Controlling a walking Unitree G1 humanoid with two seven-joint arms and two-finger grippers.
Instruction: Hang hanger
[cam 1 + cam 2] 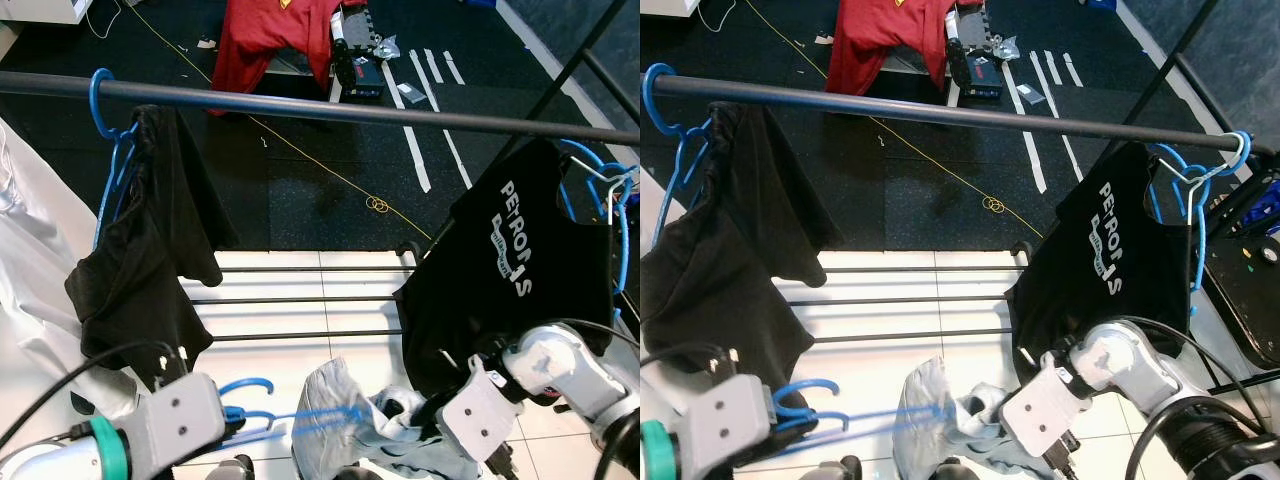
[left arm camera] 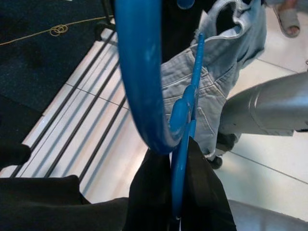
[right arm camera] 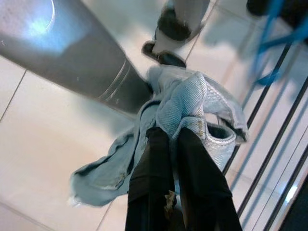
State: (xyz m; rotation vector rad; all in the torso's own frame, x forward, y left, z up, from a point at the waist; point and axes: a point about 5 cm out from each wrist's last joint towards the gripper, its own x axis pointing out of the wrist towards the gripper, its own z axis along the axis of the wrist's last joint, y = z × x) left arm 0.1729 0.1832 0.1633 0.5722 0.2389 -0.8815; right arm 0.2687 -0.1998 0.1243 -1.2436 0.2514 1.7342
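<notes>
- Overhead, a dark rail (image 1: pixel 330 108) spans the scene; three thin lower bars (image 1: pixel 300 300) run under it above white floor tiles (image 1: pixel 270 355).
- Left pincer (image 2: pixel 179 211): closed on the blue hanger (image 1: pixel 290 418), both black fingers (image 2: pixel 204 192) pressed against its stem just below the hook. The hook (image 2: pixel 142 72) curves up in front of the wrist camera.
- Hanger position: low, above the lower bars and well under the rail, held roughly level between the two arms. It is not on the rail.
- Pale denim garment (image 1: pixel 350 415): held by the right pincer, not on the hanger, bunched and sagging toward the floor.
- Right pincer (image 3: pixel 173 178): closed on a fold of the denim, its fingers (image 3: pixel 149 173) clamped to either side of the cloth.
- On the rail, left: a blue hanger (image 1: pixel 105 110) carrying a black garment (image 1: pixel 150 260).
- On the rail, right: a black T-shirt (image 1: pixel 510 270) with white lettering on another blue hanger (image 1: pixel 600 180).
- Beyond the rack: dark floor mat (image 1: pixel 300 190), a red garment (image 1: pixel 265 40) and a yellow cord (image 1: pixel 330 170).
</notes>
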